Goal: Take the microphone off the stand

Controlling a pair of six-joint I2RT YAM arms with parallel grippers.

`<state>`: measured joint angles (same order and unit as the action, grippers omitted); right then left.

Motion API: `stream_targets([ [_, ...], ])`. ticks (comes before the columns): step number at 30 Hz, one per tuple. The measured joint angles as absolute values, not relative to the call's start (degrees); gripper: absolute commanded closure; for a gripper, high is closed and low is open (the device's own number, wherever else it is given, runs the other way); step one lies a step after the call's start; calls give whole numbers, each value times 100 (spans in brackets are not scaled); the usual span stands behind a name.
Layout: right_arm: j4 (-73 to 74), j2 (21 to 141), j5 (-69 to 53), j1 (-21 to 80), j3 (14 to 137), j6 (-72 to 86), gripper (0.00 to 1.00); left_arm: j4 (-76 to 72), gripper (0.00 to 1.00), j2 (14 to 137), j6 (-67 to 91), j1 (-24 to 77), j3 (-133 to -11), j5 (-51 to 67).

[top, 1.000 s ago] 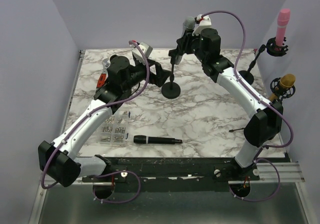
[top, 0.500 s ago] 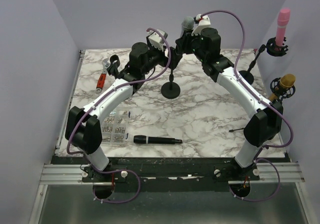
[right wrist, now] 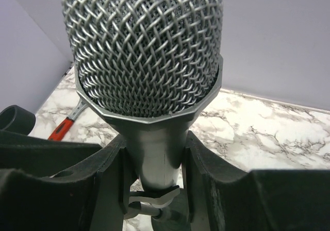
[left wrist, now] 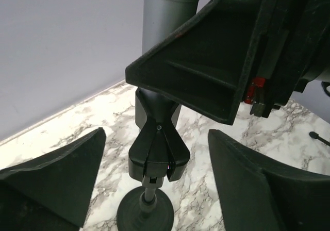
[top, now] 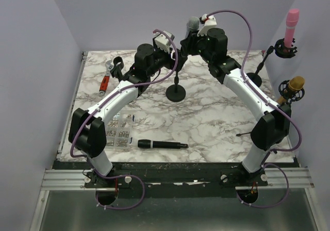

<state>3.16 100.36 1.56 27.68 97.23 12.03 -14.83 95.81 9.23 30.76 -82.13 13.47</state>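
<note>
A silver-headed microphone (top: 193, 23) stands upright in the clip of a black stand (top: 176, 93) at the back middle of the table. My right gripper (top: 195, 39) is shut on the microphone's grey body just under the mesh head (right wrist: 147, 45), one finger (right wrist: 209, 184) on each side. My left gripper (top: 174, 55) is open. In the left wrist view its fingers (left wrist: 56, 184) flank the stand's black clip (left wrist: 157, 148) without touching it. The round base (left wrist: 145, 216) sits below. The right gripper's finger (left wrist: 216, 61) shows above the clip.
A black microphone (top: 160, 145) lies near the front edge. A red-handled wrench (top: 104, 81) and small metal parts (top: 116, 134) lie at the left. A pink microphone (top: 292, 22) and a gold one (top: 295, 84) sit on stands at the right.
My left arm has moved in to the stand, and its open gripper now flanks the clip. The right arm has not moved.
</note>
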Motion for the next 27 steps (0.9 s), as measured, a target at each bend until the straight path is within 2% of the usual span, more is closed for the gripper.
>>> stream_targets([
  [1, 314, 10047, 156, 2768, 9734, 1203, 99, -1433, 30, 9607, 895, 3076, -8226, 1345],
  [3, 320, 10062, 156, 2768, 9758, 1201, 99, -1343, 47, 9688, 849, 3076, -8283, 1339],
  [4, 333, 10064, 154, 2768, 9771, 1201, 99, -1321, 62, 9723, 840, 3076, -8298, 1337],
  [6, 384, 10073, 154, 2768, 9810, 1199, 99, -1229, 100, 9797, 801, 3076, -8311, 1339],
  [17, 1151, 10272, 222, 2768, 10366, 1120, 99, -958, 100, 9852, 646, 3079, -8455, 1345],
  [27, 1621, 10241, 508, 2423, 12162, 897, 99, -937, 100, 9852, 648, 3070, -8458, 1352],
])
